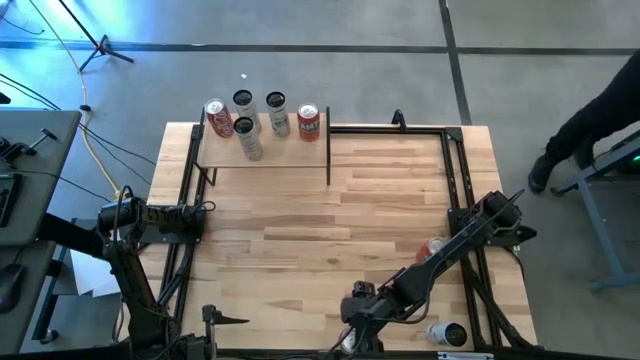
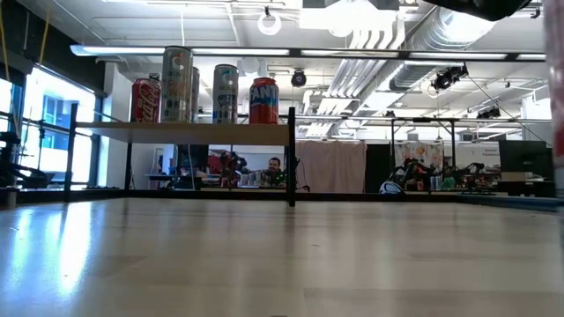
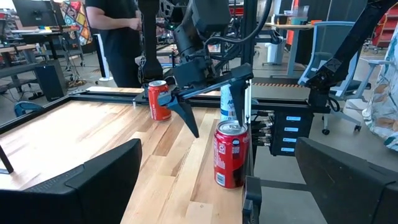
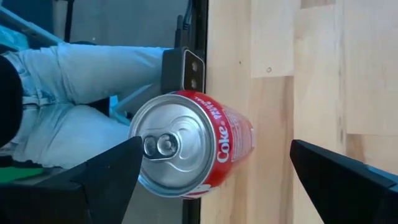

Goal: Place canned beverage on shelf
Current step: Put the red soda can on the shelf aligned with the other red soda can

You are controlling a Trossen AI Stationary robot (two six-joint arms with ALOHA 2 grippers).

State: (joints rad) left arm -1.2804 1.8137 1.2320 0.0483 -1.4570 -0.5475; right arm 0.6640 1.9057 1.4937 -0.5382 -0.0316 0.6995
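A red Coke can (image 4: 186, 149) stands upright near the table's near edge; it also shows in the left wrist view (image 3: 231, 155). My right gripper (image 4: 216, 146) is open above it, pointing down, one finger on either side of the can's top and apart from it; from the side it shows in the left wrist view (image 3: 221, 127). In the high view my right gripper (image 1: 352, 335) partly hides the can. The shelf (image 1: 290, 150) at the far left carries several upright cans (image 2: 220, 92). My left gripper (image 1: 195, 215) waits open at the table's left side.
A second red can (image 1: 430, 250) and a tall white can (image 1: 447, 333) stand at the near right, close to my right arm. Black frame rails (image 1: 455, 180) run along the table's sides. A person (image 3: 118, 37) stands beyond the table's right side.
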